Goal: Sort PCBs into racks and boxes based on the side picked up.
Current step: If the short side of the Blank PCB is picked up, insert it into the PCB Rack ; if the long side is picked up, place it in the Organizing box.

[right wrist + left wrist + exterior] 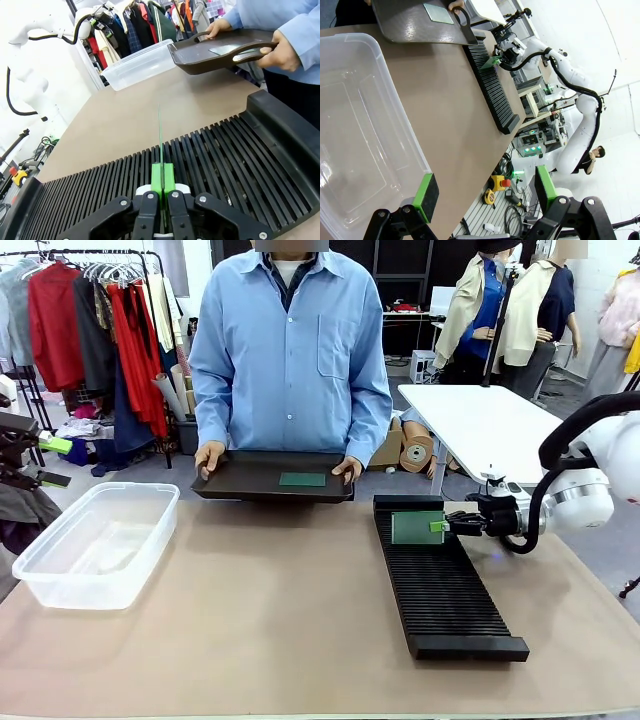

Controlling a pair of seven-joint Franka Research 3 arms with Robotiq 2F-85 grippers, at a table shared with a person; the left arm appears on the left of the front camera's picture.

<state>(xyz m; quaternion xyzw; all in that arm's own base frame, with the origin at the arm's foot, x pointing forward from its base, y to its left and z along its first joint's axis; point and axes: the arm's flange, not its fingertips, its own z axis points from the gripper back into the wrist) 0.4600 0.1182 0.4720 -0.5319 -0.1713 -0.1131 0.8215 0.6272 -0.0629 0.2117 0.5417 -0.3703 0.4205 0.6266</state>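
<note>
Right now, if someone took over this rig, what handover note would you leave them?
Right gripper: shut on a PCB, held upright on edge over the far end of the slotted rack; I cannot tell if it is seated.
Left gripper: open, near the clear tub.
The person's hands hold the black tray, with a second PCB lying flat on it.
Done: no board is sorted and released yet.
Left: slot and release this board, then sort the second PCB.
</note>
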